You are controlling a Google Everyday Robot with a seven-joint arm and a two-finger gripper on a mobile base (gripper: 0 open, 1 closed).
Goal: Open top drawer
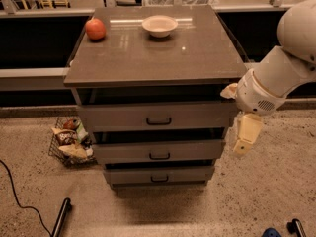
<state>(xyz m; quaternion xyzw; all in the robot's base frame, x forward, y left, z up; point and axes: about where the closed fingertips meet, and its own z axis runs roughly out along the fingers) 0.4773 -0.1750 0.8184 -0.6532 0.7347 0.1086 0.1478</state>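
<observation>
The top drawer (123, 117) is the widest grey drawer, just under the cabinet's top slab, with a small dark loop handle (159, 121) at its centre. A dark gap shows above its front. My gripper (245, 136) hangs down from the white arm (276, 78) at the cabinet's right side, just right of the top drawer's right edge and level with the top and middle drawers. It is well to the right of the handle and holds nothing that I can see.
Two narrower grey drawers (159, 152) (159, 175) sit below. A red apple (95, 28) and a white bowl (159, 25) rest on the cabinet top (197, 58). A wire basket of packets (69, 141) stands on the floor at left, near a black cable (19, 201).
</observation>
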